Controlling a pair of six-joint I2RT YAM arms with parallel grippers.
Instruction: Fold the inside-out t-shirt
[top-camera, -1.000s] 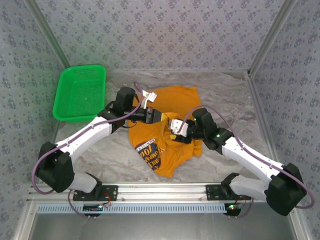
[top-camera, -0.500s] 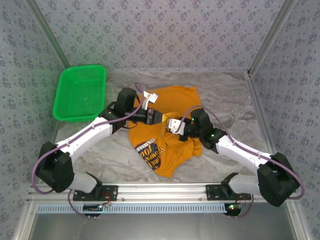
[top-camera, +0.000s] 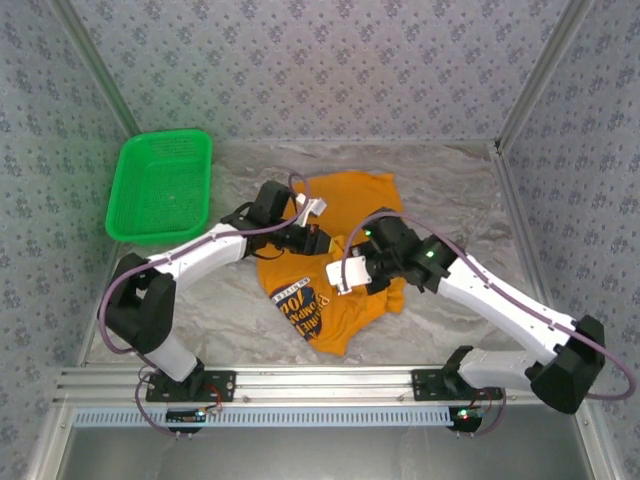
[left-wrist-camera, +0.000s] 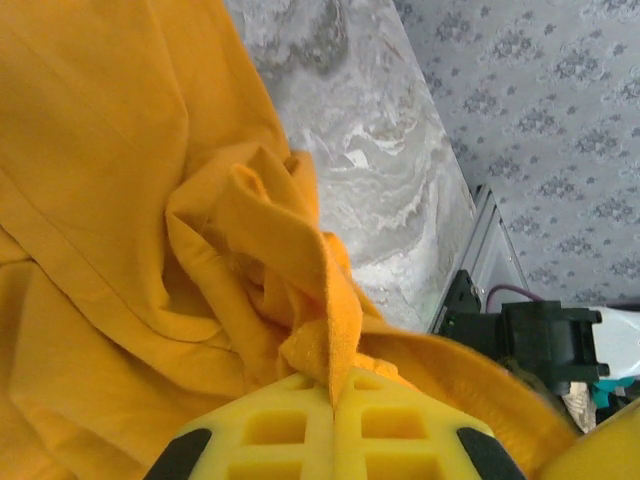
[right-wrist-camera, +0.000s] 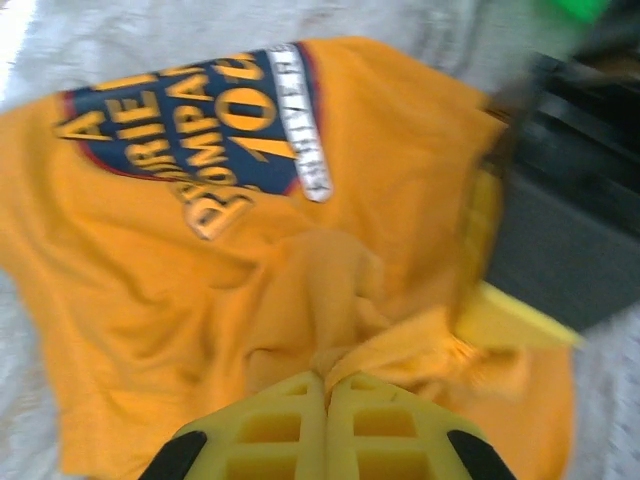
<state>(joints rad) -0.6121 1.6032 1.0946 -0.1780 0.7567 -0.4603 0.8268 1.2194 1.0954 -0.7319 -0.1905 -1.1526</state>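
The inside-out t-shirt (top-camera: 355, 200) lies crumpled in the middle of the table, orange-yellow, its dark printed graphic (top-camera: 300, 300) facing up near the front. My left gripper (top-camera: 318, 240) is shut on a raised fold of the cloth (left-wrist-camera: 325, 300) near the shirt's middle. Just beside it, my right gripper (top-camera: 347, 272) is shut on another bunched fold (right-wrist-camera: 345, 340). In the right wrist view the graphic (right-wrist-camera: 210, 130) sits beyond the fingers. The two grippers are close together over the shirt.
A green mesh basket (top-camera: 160, 185) stands at the back left of the marbled table (top-camera: 450, 190). Patterned walls close in the back and both sides. A metal rail (top-camera: 330, 380) runs along the near edge.
My right gripper has shut on the shirt and shifted slightly toward the front. The left arm has moved lower, its gripper still shut on the cloth.
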